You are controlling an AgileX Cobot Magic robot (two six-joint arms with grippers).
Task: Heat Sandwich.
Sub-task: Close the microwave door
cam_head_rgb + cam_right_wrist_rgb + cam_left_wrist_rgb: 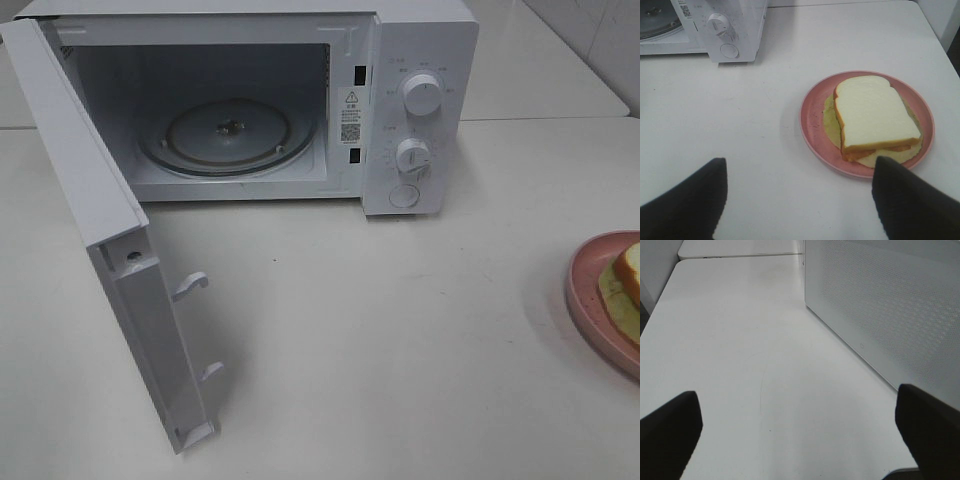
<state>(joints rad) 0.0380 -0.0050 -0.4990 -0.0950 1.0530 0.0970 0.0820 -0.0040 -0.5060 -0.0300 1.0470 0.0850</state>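
Standing at the near edge of the surface (400, 380), you see the open microwave door (120, 270) swung out toward the near left corner, its latch hooks jutting into bare space. Off at the right edge sits the pink plate (812, 125), partly cut off in the high view, with the sandwich (875, 115) on it, white bread on top and a pale green layer poking out beneath. The right tool (797, 195) hovers just short of the plate, its two dark tips spread apart and gripping nothing. The left tool (800, 435) is also spread wide and empty, high over the surface beside the door's perforated panel. Farther back, the microwave (420, 110) stands against the far edge, its glass turntable (230, 135) bare.

My worry is the plate's shallow rim: a pinch landing too shallow could tip it and slide the loosely stacked sandwich off. Carrying it across, the plate might clip the cavity's frame. The left arm, close to the door, could nudge it partly shut into the path.
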